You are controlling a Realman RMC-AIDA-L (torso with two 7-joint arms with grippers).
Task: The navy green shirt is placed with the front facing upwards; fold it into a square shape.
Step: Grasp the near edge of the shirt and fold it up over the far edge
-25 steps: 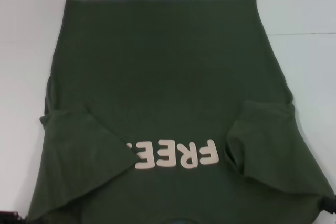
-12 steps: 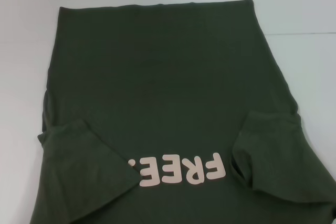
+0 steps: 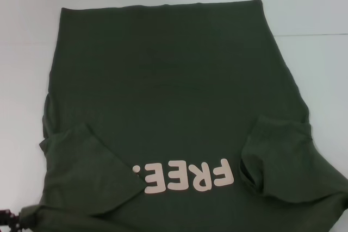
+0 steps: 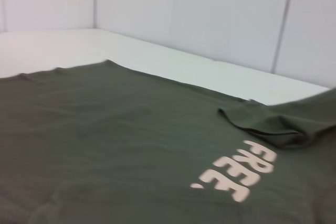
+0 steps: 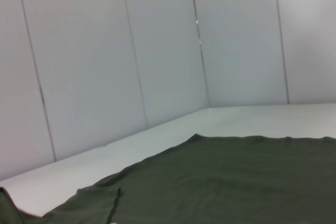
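Across the white table [image 3: 315,69] the dark olive-green cotton shirt [image 3: 168,91] with pale pink lettering [image 3: 185,176] is lying sleeves-in; compared with a second ago, its near-left corner is being bunched upward at the left gripper [image 3: 8,218], suggesting a lengthwise fold beginning; the left gripper is holding that corner.

Lab-like test booth: white table [image 3: 315,20], plain panelled walls [image 5: 105,77].

head view: looks forward and down from above onto the dark olive-green cotton shirt [image 3: 163,91] on the white table [image 3: 321,74].
left wrist view: low, near the cloth, facing across it toward white wall panels [image 4: 210,9].
right wrist view: low, aimed at the wall corner.
shared: shirt, pale pink lettering [image 3: 185,176] [image 4: 236,174].
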